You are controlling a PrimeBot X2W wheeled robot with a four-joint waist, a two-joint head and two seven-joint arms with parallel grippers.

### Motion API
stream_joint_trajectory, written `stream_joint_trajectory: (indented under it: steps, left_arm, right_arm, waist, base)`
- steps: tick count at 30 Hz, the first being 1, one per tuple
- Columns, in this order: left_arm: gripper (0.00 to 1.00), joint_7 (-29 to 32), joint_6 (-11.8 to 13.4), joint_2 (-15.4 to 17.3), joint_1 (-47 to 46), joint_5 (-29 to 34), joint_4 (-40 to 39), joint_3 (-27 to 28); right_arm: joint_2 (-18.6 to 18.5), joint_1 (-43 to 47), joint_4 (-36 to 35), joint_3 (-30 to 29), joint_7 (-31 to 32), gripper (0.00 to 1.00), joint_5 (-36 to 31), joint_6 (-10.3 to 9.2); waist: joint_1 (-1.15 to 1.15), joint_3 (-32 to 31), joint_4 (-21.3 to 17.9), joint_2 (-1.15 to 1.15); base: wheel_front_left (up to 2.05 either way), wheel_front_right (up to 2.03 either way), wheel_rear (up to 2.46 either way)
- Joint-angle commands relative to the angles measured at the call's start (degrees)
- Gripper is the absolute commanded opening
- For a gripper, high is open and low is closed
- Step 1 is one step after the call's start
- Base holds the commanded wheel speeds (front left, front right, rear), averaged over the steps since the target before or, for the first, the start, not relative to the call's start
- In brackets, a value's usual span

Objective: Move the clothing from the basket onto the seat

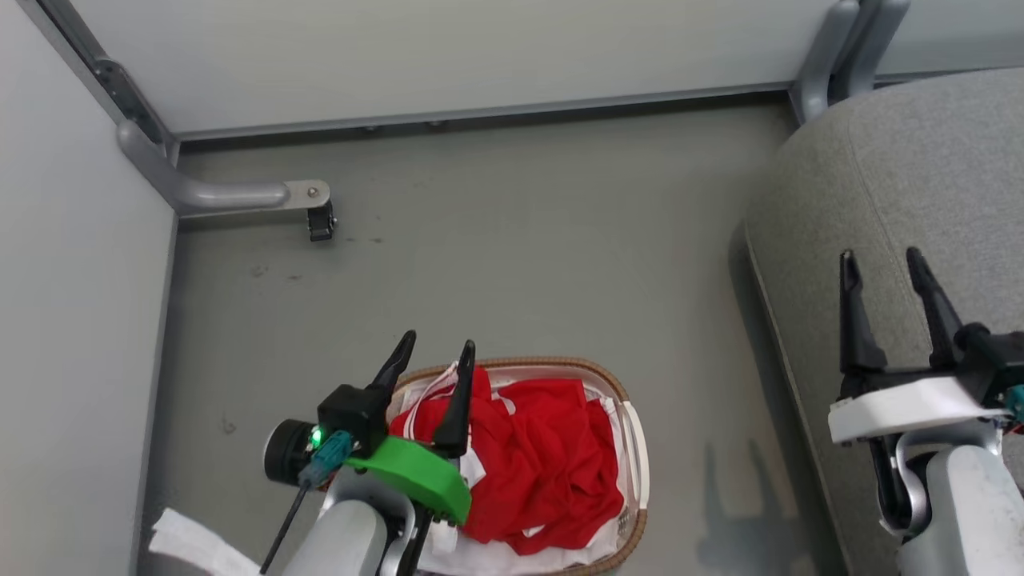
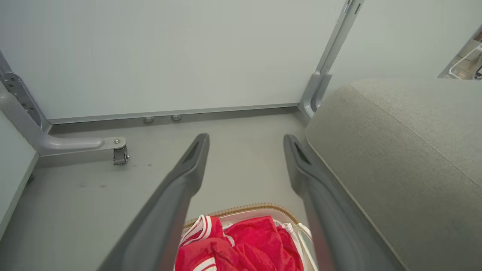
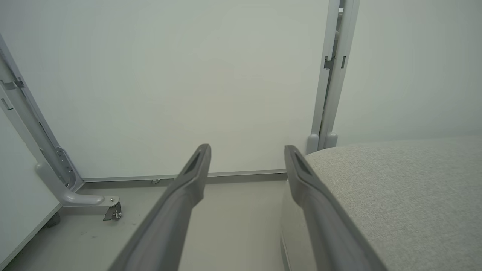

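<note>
Grey floor (image 1: 520,264) underfoot; the red clothing (image 1: 544,464) lies heaped in the basket (image 1: 636,456) at lower centre; the seat (image 1: 920,176) at right looks bare, so nothing seems moved yet; left hand (image 1: 438,342) and right hand (image 1: 880,256) both gape, empty.

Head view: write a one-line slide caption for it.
Open left claw hovers above red clothing in the basket; open right claw hangs above the grey seat edge.

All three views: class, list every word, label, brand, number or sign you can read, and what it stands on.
None: no readable text on the clothing, the basket, the sofa, the wall panels, the left gripper or the right gripper.
</note>
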Motion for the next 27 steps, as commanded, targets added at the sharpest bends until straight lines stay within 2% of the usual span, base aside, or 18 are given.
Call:
stream_joint_trajectory:
  steps: [1, 10, 19, 27]
  left_arm:
    - [1.00, 0.02, -0.49, 0.27, -3.16, 0.44, 1.59, -1.84]
    - [1.00, 0.02, -1.47, 0.36, -15.59, -2.40, 14.11, -14.55]
    - [1.00, 2.12, -0.90, 0.37, -27.21, -6.50, 26.42, -25.95]
    - [1.00, 5.15, 0.29, 0.37, -33.43, -7.29, 33.09, -32.90]
  right_arm:
    - [-0.25, -2.16, -0.66, -0.53, -0.10, 1.00, -0.34, 0.00]
    - [-0.24, -9.72, -3.80, 0.48, -0.10, 1.00, 1.58, -0.01]
    - [-0.19, -15.99, -6.98, -1.50, -0.09, 1.00, 4.14, -0.02]
    - [-0.19, -19.78, -8.32, -2.70, -0.09, 1.00, 7.69, -0.02]
  waist:
    - [0.00, 7.05, -2.16, 0.00]
    - [0.00, 20.04, -6.45, 0.00]
    - [0.00, 31.83, -11.11, 0.00]
    - [0.00, 39.43, -13.86, 0.00]
  base:
    - [0.00, 0.00, 0.00]
    - [0.00, 0.00, 0.00]
    - [0.00, 0.00, 0.00]
    - [0.00, 0.00, 0.00]
